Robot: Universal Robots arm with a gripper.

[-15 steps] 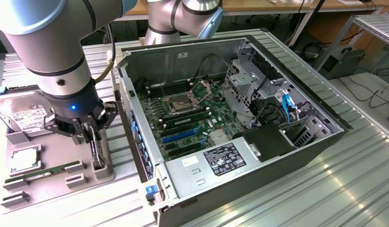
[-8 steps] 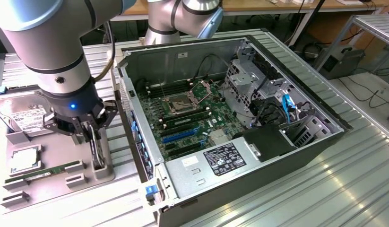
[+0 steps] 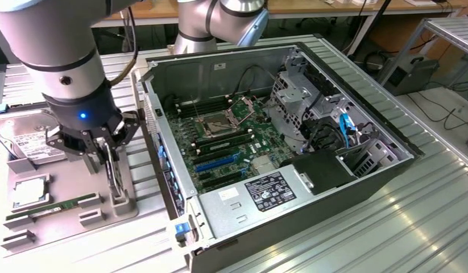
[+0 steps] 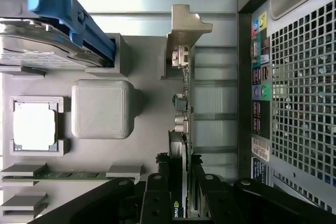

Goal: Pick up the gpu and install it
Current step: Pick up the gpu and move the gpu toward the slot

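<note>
Gpu (image 4: pixel 178 153) on edge — lengthwise alongside case (image 4: pixel 299 77)

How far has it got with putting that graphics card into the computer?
Early on. Nothing looks done yet: the gpu stands on edge in its holder on the grey tray, beside the open computer case. In hand: the gripper straddles the card and looks closed on it. Left: the card is not yet lifted out, and the blue expansion slot inside the case holds no card.
</note>
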